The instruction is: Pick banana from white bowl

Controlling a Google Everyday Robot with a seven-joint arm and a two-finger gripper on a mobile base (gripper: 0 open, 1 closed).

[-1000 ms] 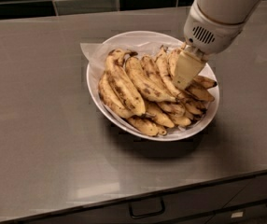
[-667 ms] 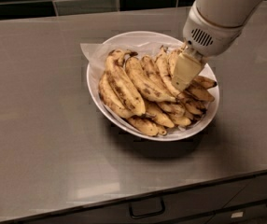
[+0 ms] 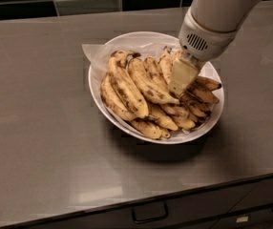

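Gripper (image 3: 178, 87) reaches down into the bowl (image 3: 208, 128) (whether it grips anything I cannot tell); banana (image 3: 151, 85) lies just beside its tip.

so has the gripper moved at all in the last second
Yes, slightly. The gripper has edged down and a little left, deeper among the bananas, judged against the white bowl, which has stayed put.

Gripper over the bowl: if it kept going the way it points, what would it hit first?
Likely the banana in the pile; the gripper points down into the white bowl. Depth is unclear.
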